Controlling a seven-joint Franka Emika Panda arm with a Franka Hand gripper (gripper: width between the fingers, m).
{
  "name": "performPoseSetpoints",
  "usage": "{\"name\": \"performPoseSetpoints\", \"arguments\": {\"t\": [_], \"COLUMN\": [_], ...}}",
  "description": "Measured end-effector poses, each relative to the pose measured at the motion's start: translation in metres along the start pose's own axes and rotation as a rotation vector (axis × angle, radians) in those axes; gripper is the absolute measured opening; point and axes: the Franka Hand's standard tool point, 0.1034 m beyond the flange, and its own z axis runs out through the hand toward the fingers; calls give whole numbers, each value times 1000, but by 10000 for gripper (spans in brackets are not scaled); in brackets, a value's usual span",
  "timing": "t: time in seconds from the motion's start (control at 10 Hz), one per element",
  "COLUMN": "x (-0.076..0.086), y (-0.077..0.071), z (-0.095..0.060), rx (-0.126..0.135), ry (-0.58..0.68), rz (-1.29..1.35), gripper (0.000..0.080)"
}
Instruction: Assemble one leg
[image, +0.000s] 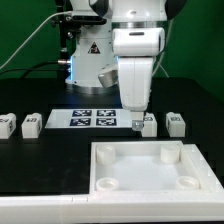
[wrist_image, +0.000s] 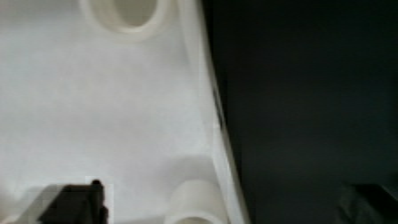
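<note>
The gripper (image: 135, 117) hangs low over the black table (image: 40, 160), pointing down from the white arm (image: 135, 60). In the wrist view its two dark fingers (wrist_image: 71, 203) stand far apart at both sides, so the gripper (wrist_image: 222, 203) is open and it holds nothing.

The leg (image: 148, 124), a small white post with a tag on its face, stands on the table a little way from the gripper, toward the exterior view's right. The fingertips are well clear of it. A second leg (image: 177, 123) stands farther from the gripper on this same side. Two more legs (image: 31, 125) (image: 5, 124) stand well apart from the gripper, on the exterior view's left.

The marker board (image: 92, 118) lies flat just beside the gripper on the exterior view's left, between the gripper and these two legs. The large white tray-like piece (image: 145, 150) lies partly under the gripper, with its far rim near the leg. In the wrist view this white piece (wrist_image: 89, 110) fills one half of the picture, with a corner hole (wrist_image: 125, 14) in it, and the dark table (wrist_image: 311, 100) fills the other half. A small rounded white form lies between the fingers; what it is, I cannot tell.
</note>
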Motion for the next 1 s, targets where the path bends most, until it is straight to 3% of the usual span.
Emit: {"name": "performPoseSetpoints", "arguments": {"t": [0.4, 0.9, 1.0], "x": [52, 55, 61], "y": [-25, -29, -40], "z": [-6, -6, -7], "rx": [2, 40, 61], "ry": [24, 34, -10], "rz": [511, 945, 985], "gripper": [649, 649, 649]}}
